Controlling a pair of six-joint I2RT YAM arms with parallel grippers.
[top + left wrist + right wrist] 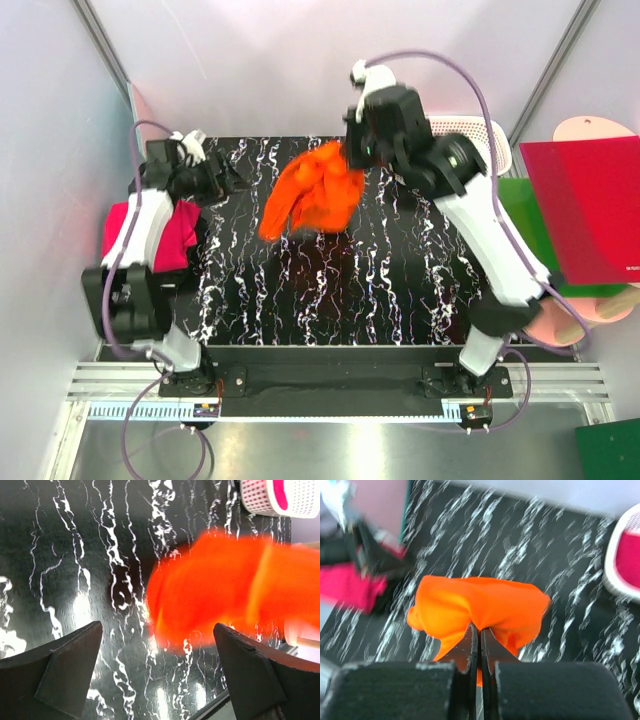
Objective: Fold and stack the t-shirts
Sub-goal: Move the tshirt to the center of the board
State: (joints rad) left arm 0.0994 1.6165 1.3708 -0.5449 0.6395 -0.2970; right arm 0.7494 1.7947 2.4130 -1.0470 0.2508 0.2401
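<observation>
The orange shirt (312, 192) aloft, not yet folded
My right pincer (480, 630) pinches it, bunched over the table's (300, 300) far middle; my left pincer (156, 630) stands spread, left of it. Next I'd lay it flat to fold.

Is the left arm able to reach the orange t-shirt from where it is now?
Probably yes. The left gripper is open and faces the orange t-shirt, with only bare table between them. The right gripper holds the shirt pinched.
</observation>
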